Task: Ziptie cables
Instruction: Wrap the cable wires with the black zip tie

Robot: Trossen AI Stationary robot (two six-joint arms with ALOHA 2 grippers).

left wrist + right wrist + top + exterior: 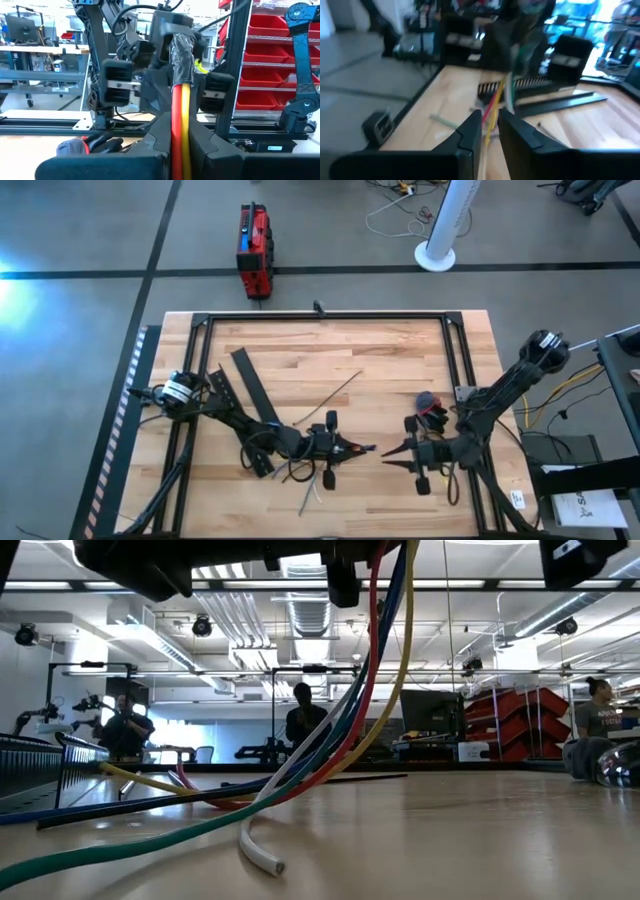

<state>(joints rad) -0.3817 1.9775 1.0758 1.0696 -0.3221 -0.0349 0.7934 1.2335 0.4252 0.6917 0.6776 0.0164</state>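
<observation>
**Both grippers meet at the cable bundle, low centre**

The wooden table (400, 370) fills the frame's middle. Lower centre, the left gripper (352, 448) is pressed together, pinching the cables (180, 120). Facing it from the lower right, the right gripper (490, 131) stands slightly parted just short of their tips.

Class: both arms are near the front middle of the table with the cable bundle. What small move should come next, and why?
Probably the right end effector should ease toward the left end effector, which is shut on the cables. The free tip points at the right one, whose fingers stand apart short of the bundle.
</observation>
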